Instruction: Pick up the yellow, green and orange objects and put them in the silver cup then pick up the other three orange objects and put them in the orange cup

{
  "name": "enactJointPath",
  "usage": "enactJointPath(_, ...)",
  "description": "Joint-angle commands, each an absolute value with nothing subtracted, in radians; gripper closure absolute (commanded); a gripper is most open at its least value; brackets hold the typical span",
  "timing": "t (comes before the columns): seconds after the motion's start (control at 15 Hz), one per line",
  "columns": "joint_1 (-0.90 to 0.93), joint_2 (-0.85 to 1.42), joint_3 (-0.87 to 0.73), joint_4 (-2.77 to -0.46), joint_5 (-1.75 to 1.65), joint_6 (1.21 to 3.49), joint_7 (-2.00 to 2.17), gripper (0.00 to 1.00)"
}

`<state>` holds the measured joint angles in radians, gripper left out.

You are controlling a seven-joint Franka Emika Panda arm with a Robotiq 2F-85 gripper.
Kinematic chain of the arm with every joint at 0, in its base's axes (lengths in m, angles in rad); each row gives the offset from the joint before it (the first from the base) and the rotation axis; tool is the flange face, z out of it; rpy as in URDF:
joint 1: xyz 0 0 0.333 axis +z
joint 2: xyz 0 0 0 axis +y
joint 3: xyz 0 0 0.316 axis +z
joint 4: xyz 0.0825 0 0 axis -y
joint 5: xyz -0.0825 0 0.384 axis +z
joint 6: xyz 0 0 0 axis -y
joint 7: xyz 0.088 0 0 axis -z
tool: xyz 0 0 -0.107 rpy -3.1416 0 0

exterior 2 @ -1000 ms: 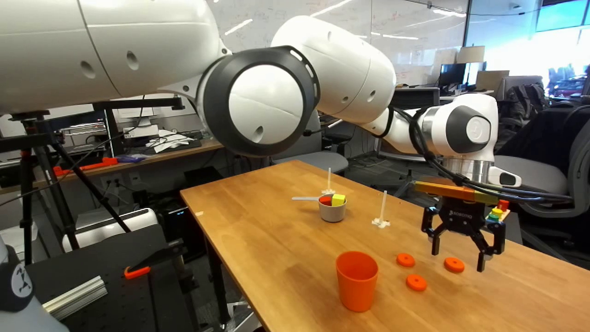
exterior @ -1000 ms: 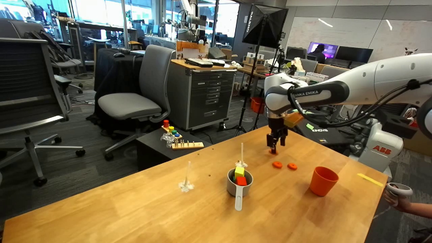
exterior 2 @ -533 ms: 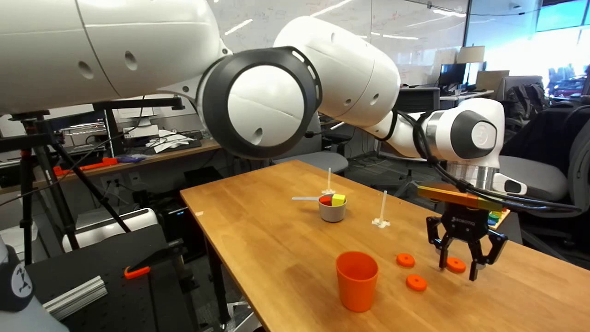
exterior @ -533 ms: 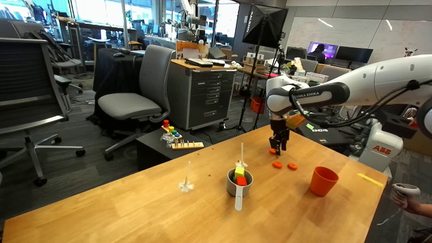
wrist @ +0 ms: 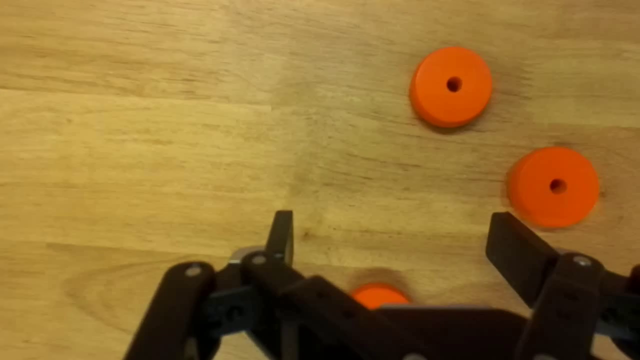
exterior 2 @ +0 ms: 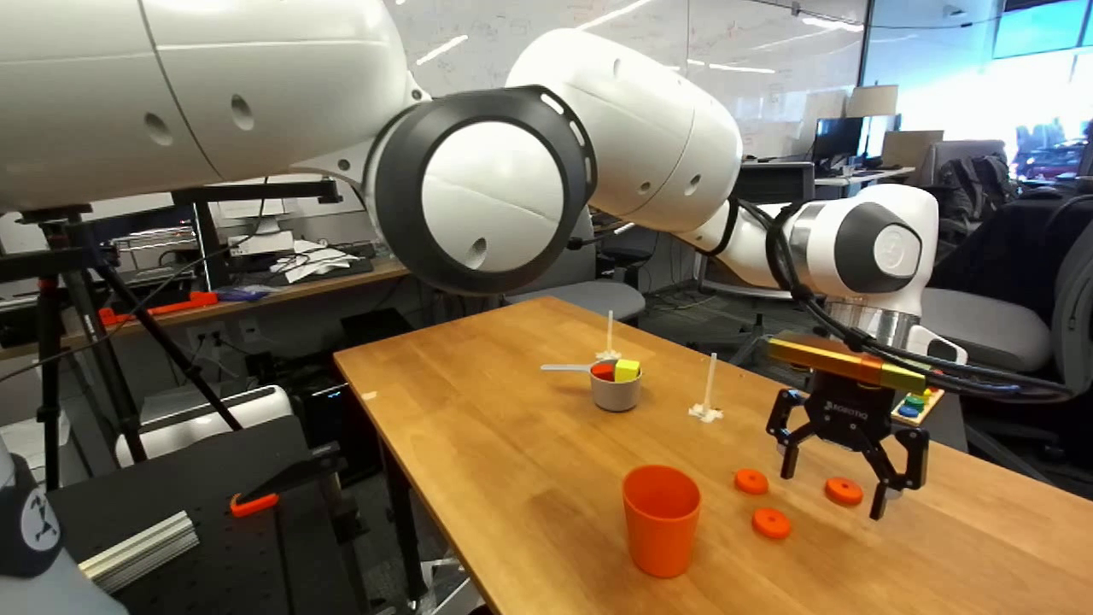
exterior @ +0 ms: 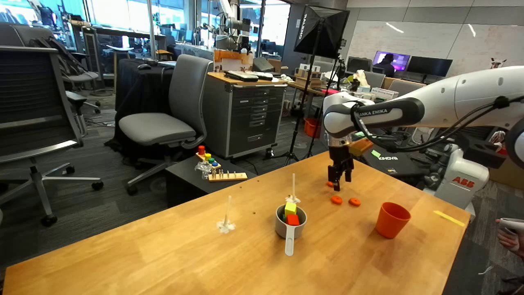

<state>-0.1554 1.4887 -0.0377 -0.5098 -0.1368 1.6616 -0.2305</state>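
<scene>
wrist view: jaws wide apart; orange disc (wrist: 379, 296), partly hidden, seen between; second disc (wrist: 549, 191), third disc (wrist: 450, 96) outside gap.

In both exterior views we look slantwise down over the counter (exterior: 163, 254) and its corners, sharing the orange cup (exterior: 392, 224) and silver cup (exterior: 281, 229). In the wrist view, closer, we face steeply down onto three orange discs (wrist: 555, 207).
</scene>
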Motion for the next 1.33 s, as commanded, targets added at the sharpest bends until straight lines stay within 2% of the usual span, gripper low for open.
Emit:
enactJointPath(0.0,-0.144,1.489,-0.023,-0.485,-0.104,1.605,-0.27,0.0)
enactJointPath(1.27,-0.103,1.49,-0.004,-0.538,-0.082,1.537,-0.318,0.0)
